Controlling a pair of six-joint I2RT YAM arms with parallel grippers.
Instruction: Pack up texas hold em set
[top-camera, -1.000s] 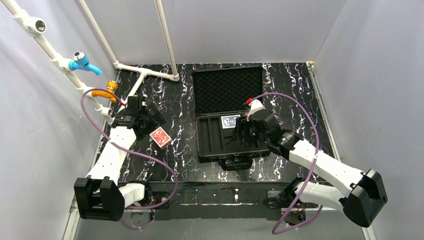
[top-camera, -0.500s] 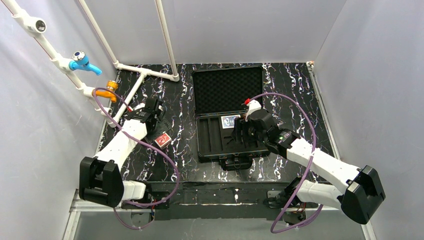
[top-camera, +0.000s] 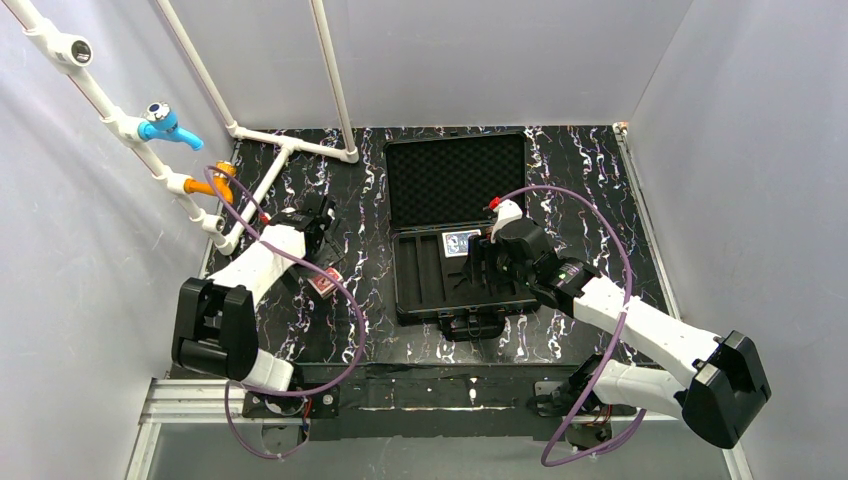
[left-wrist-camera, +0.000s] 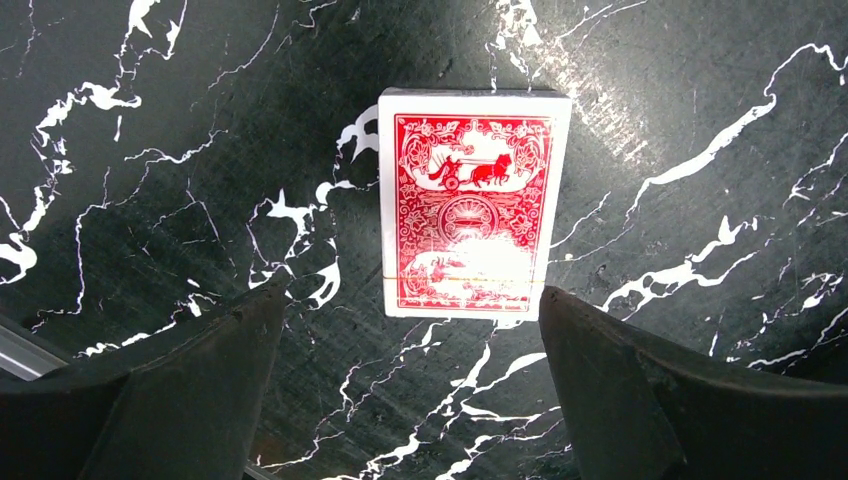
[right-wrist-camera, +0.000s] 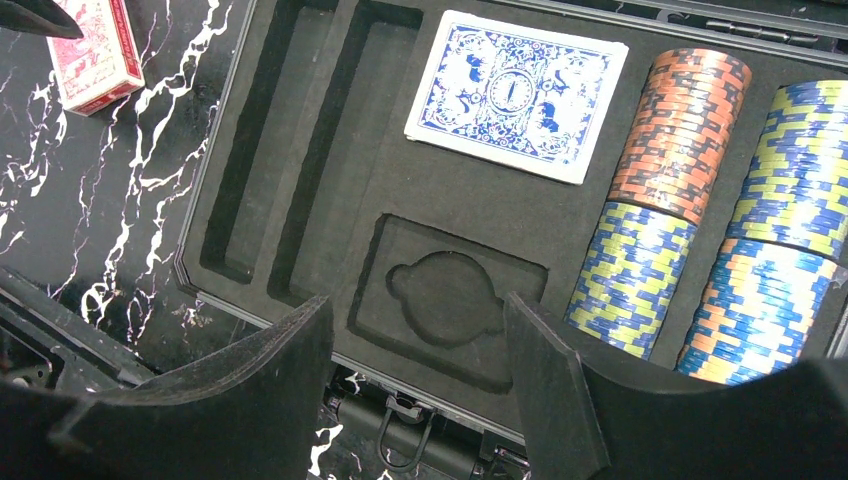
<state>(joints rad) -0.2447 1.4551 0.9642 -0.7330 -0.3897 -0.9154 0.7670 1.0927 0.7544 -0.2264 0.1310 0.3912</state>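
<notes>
Left gripper (left-wrist-camera: 410, 295): jaws spread wide, nothing held. In the left wrist view its two dark fingers (left-wrist-camera: 200, 380) stand either side of the near end of the red card deck (left-wrist-camera: 470, 205), and neither finger touches it. The deck lies flat, face-pattern up, on the black marbled table (top-camera: 360, 200), to the left of the briefcase (top-camera: 455, 180) and apart from it.

Right gripper (right-wrist-camera: 418, 300): jaws apart, nothing between them. It hangs over the briefcase tray (right-wrist-camera: 300, 150), above the round-ended recess (right-wrist-camera: 445, 295) near the tray's front edge.

Briefcase: open and lying flat, with the foam lid folded back on the far side and the slotted tray on the near side.

- Blue card deck (right-wrist-camera: 515, 95): lying flat in the tray behind the recess, about mid-width of the case.
- Two long slots (right-wrist-camera: 245, 150): running along the left side of the tray.
- Poker chips: four short rolls lying on their sides in the right part of the tray.
  - An orange-and-dark roll (right-wrist-camera: 680, 135) sits just right of the blue deck.
  - A blue-and-yellow roll (right-wrist-camera: 630, 275) sits in front of it.
  - Two more mixed rolls (right-wrist-camera: 800, 170) (right-wrist-camera: 765, 310) lie further right, partly cut off by the frame edge.

Surroundings: white pipes (top-camera: 335, 80) run behind and to the left of the briefcase. They carry a blue tap (top-camera: 165, 122) and an orange tap (top-camera: 215, 185).
</notes>
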